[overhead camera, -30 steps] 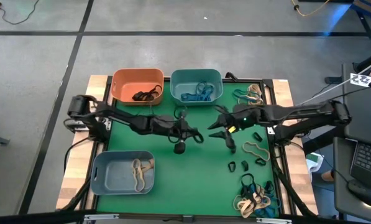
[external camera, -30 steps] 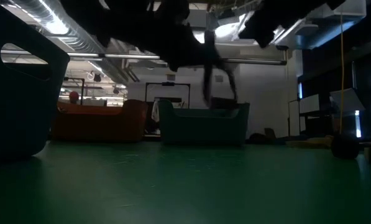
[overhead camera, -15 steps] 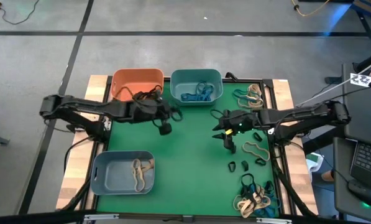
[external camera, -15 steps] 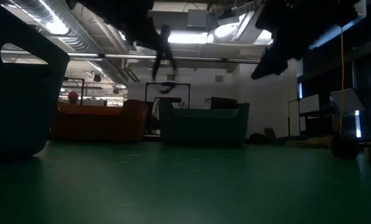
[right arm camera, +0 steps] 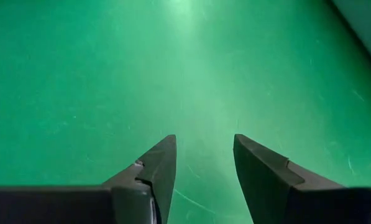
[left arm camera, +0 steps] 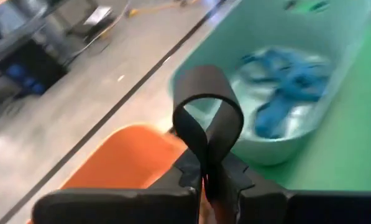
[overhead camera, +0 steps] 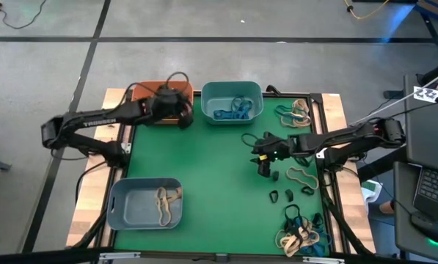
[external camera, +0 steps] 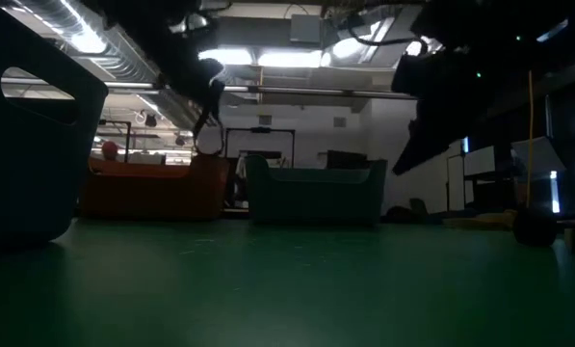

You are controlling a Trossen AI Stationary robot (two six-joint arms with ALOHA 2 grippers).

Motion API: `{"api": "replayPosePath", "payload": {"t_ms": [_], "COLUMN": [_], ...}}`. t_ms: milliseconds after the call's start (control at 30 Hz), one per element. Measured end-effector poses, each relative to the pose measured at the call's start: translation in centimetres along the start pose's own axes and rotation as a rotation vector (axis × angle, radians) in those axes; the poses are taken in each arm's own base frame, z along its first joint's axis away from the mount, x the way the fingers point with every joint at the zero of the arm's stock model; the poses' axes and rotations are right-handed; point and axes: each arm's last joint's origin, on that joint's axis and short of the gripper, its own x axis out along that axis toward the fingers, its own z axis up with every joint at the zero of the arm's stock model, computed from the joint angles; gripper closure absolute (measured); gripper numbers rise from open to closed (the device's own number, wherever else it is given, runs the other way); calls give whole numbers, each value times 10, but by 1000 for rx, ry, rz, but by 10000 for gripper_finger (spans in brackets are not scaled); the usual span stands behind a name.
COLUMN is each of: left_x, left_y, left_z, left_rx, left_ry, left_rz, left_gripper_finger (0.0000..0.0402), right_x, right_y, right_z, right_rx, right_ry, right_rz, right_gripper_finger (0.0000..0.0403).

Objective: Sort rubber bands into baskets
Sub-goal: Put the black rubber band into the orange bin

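Note:
My left gripper (overhead camera: 176, 103) is over the orange basket (overhead camera: 147, 94) at the far left, shut on a black rubber band (left arm camera: 207, 111). The teal basket (overhead camera: 232, 103), to the right of the orange one, holds blue bands (left arm camera: 283, 107). The grey-blue basket (overhead camera: 145, 203) at the near left holds tan bands. My right gripper (overhead camera: 265, 160) is open and empty above the green mat (right arm camera: 185, 74), right of the middle. Loose bands (overhead camera: 301, 235) lie along the table's right side. My left gripper pinches the black band's near end (left arm camera: 205, 169) between its two shut fingers. The rest of the band stands out past the fingertips as an open loop (left arm camera: 204, 93). The band is lifted clear, above the orange basket's rim (left arm camera: 126, 158).
Tan and teal bands (overhead camera: 296, 111) lie at the far right corner. A tan band (overhead camera: 299, 174) and small black bands (overhead camera: 288, 195) lie near my right gripper. Black cables run along the table's edges. The mat's middle (overhead camera: 204, 161) is bare.
My left gripper has gone from the mat's middle toward the table's far left, over the orange basket, carrying the black band clear of the mat. My right arm has lowered toward the mat.

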Motion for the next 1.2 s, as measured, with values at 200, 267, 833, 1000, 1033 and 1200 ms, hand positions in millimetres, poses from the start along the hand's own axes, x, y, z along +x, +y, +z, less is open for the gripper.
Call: {"api": "replayPosePath", "payload": {"t_ms": [200,267,833,1000,1033,1200], "left_x": [11,13,9,-6,-9,-15], "left_y": [28,35,48,50,51,57], "left_z": [-13,-17,-38,-30,-27,-19], "left_rx": [-59,-78,-226,-258,-259,-232], "left_ry": [124,161,422,523,532,524], "left_rz": [95,117,31,-24,-22,67], "left_gripper_finger": [376,376,262,248,247,247], "right_x": [13,17,35,35,35,35], "right_y": [0,0,1,1,1,1], "right_z": [-4,-5,-10,-10,-10,-9], "right_rx": [8,7,3,3,3,3], "right_ry": [33,44,77,77,76,70], "right_rz": [-16,-19,-26,-26,-26,-25], "right_gripper_finger": [242,242,242,242,242,242]}}
